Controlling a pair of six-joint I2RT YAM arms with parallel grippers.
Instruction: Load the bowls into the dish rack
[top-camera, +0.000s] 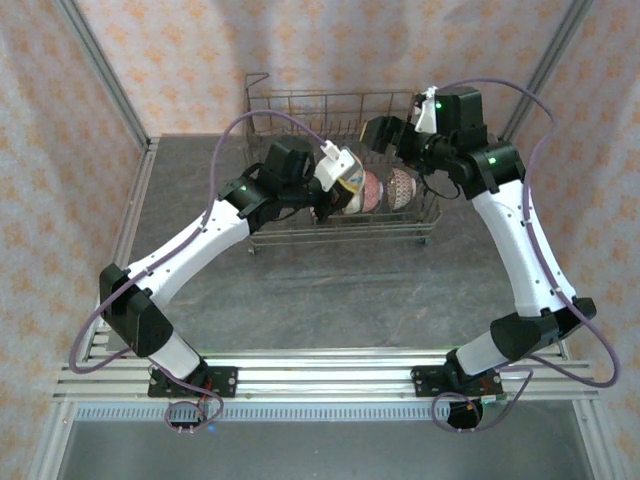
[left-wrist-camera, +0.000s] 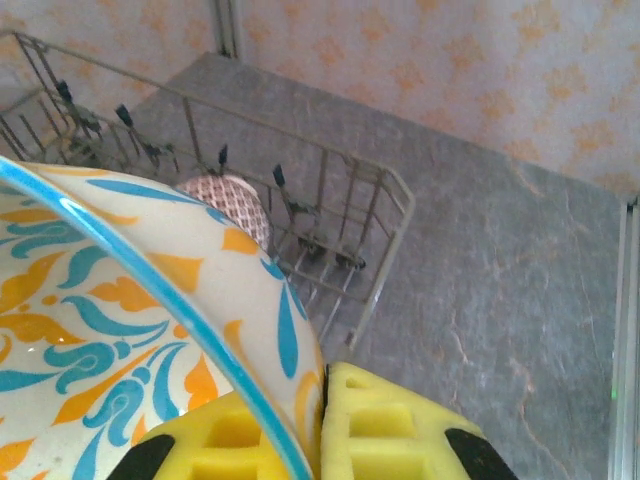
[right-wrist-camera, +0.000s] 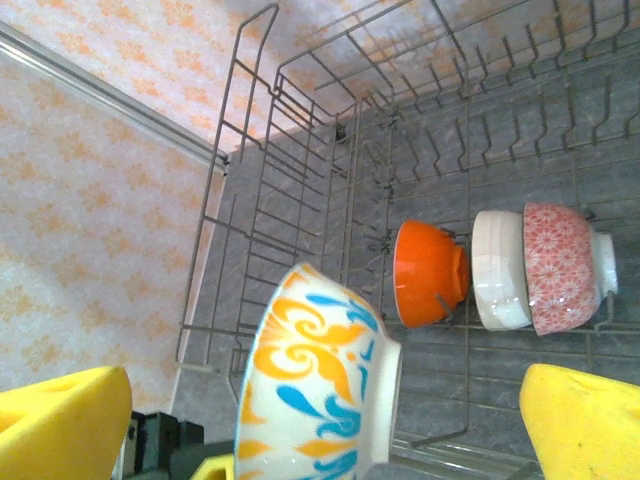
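Pinching the blue-and-orange patterned ceramic bowl's (left-wrist-camera: 120, 330) rim, the left gripper (left-wrist-camera: 322, 420) held it edgewise over the grey wire dish rack (right-wrist-camera: 500, 170), seemingly to slot it in upright; the right gripper (top-camera: 385, 135) gaped empty.

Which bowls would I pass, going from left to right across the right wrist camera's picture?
White round ceramic bowl with orange and blue swirls → bright orange round ceramic bowl → plain white round ceramic bowl → pink-patterned round ceramic bowl.
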